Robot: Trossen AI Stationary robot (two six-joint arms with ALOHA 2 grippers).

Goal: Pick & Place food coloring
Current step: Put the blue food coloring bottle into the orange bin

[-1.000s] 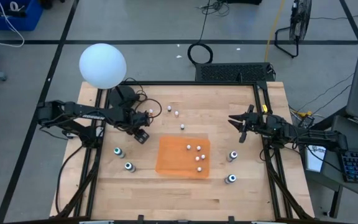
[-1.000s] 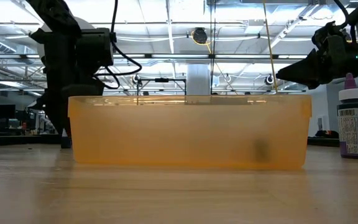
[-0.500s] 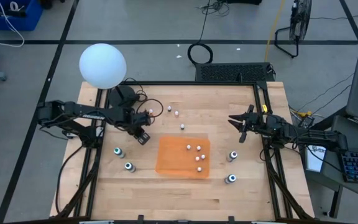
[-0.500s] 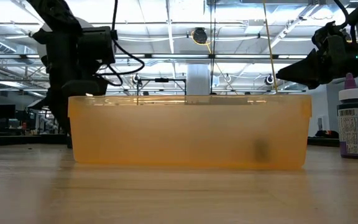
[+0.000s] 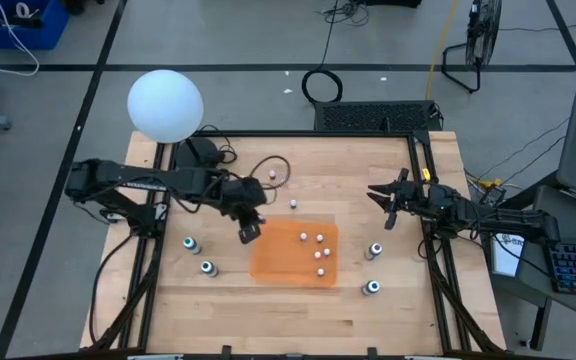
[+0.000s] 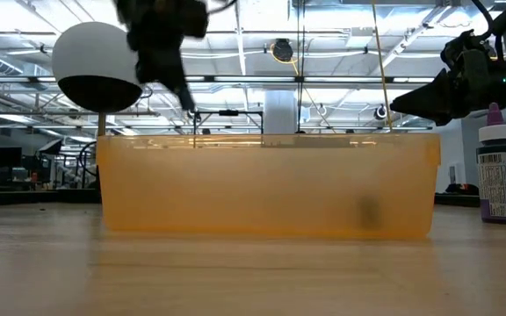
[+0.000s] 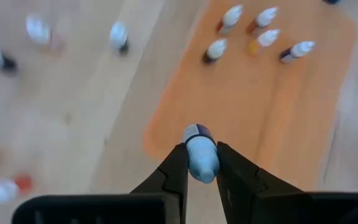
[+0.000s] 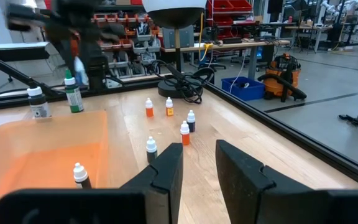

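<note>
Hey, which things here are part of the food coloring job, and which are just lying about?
Job:
small bottle held in left gripper
small bottles in orange tray
loose small bottles
teal-topped bottles

Lying about:
white globe lamp
cable coil
fan

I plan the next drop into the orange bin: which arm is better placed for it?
The left. Its end effector is shut on a small bottle at the bin's left edge. The right end effector is open, holding nothing, beside the bin's far side.
</note>
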